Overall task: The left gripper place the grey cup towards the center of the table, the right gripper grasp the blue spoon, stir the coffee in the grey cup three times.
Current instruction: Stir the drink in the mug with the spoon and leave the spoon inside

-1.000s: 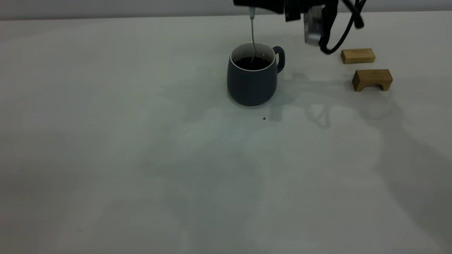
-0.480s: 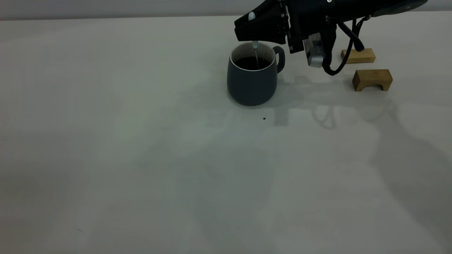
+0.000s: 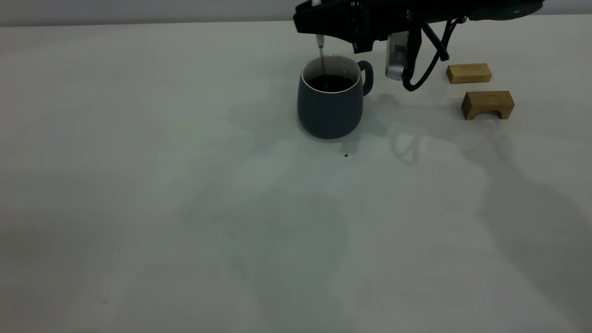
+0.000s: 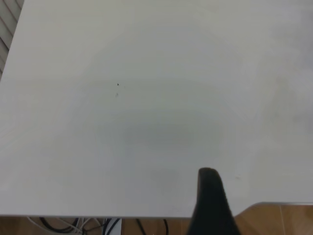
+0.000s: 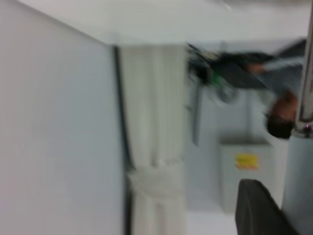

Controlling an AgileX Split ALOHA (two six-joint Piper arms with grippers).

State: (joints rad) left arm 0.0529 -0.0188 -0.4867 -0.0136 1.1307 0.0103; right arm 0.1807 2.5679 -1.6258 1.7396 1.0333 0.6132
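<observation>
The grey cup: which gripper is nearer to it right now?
Right. The right gripper hangs just above the cup, holding the spoon in the coffee. The left gripper sees only bare table.

The surface (image 3: pixel 185 185) is a plain off-white sheet, matt and smooth. The grey cup (image 3: pixel 329 108) looks like ceramic with a satin slate glaze outside and a glossy white lining. The coffee (image 3: pixel 330 83) in it is dark and faintly shiny. The blue spoon (image 3: pixel 321 58) has a thin neck of bright metal. Two wooden blocks (image 3: pixel 487 104) show pale, unvarnished grain. The right end effector (image 3: pixel 319 21) is matt black plastic, with a brushed silver part (image 3: pixel 397 58) beside rubbery black cables (image 3: pixel 428 64).
</observation>
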